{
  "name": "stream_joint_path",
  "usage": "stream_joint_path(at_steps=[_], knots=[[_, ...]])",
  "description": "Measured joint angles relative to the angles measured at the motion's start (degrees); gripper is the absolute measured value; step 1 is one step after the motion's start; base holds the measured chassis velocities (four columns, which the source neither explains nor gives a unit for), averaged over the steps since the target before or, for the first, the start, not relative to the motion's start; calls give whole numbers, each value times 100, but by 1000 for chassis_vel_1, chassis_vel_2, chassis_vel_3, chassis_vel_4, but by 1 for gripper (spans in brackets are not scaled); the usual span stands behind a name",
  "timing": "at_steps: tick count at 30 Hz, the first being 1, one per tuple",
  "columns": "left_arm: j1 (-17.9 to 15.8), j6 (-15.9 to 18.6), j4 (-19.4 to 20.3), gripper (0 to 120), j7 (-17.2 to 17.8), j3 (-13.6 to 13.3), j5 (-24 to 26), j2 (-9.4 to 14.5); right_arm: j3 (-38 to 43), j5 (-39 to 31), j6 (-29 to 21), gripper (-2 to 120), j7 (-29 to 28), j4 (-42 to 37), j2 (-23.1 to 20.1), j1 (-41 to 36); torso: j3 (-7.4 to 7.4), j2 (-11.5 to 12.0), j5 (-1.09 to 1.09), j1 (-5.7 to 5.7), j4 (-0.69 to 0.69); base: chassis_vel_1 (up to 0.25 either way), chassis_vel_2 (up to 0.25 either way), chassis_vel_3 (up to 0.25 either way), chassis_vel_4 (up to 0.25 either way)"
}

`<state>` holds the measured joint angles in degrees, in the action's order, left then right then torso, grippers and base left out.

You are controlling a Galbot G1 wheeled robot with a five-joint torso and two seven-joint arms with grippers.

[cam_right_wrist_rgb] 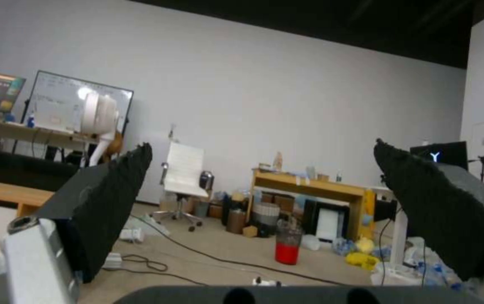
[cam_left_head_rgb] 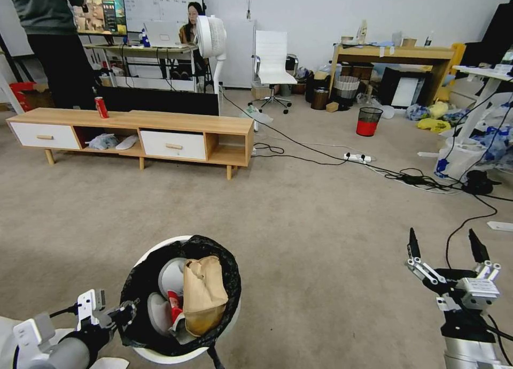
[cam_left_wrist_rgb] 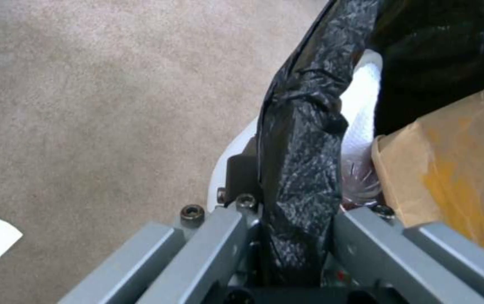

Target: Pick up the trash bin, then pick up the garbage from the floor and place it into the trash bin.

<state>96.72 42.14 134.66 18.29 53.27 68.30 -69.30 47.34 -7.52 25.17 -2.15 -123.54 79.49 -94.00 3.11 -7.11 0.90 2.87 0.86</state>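
The left gripper [cam_left_head_rgb: 125,310] pinched the rim of the trash bin [cam_left_head_rgb: 160,354] near left. A brown paper bag [cam_left_head_rgb: 203,294] and maybe a red can [cam_left_head_rgb: 175,305] lay inside. The right gripper [cam_left_head_rgb: 448,247] waited near right, fingers wide apart.

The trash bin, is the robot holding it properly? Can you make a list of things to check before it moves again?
1. Left gripper clamped on the trash bin rim: ok, the black bag and the rim sit between its fingers.
2. Bin upright: ok, its mouth faces up.
3. Garbage staying inside: ok, the brown paper bag and a red wrapper lie in the bin.
4. Right gripper free for picking: ok, open and holding nothing.
5. More litter left on the floor nearby: cannot tell; the carpet ahead looks bare.
6. Cables across the floor ahead: not ok, steer around them.
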Motion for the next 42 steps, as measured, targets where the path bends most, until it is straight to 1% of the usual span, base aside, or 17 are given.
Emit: stream_joint_path(at_steps=[13, 42], knots=[[26, 0, 8, 1, -9, 1, -19, 6, 75, -13, 96, 100, 55, 67, -25, -15, -1, 0, 0, 0, 0, -10, 9, 11, -12], [25, -1, -35, 1, -19, 25, -26, 30, 96, -142, 129, 100, 4, 171, -59, 63, 0, 0, 0, 0, 0, -127, 128, 135, -126]])
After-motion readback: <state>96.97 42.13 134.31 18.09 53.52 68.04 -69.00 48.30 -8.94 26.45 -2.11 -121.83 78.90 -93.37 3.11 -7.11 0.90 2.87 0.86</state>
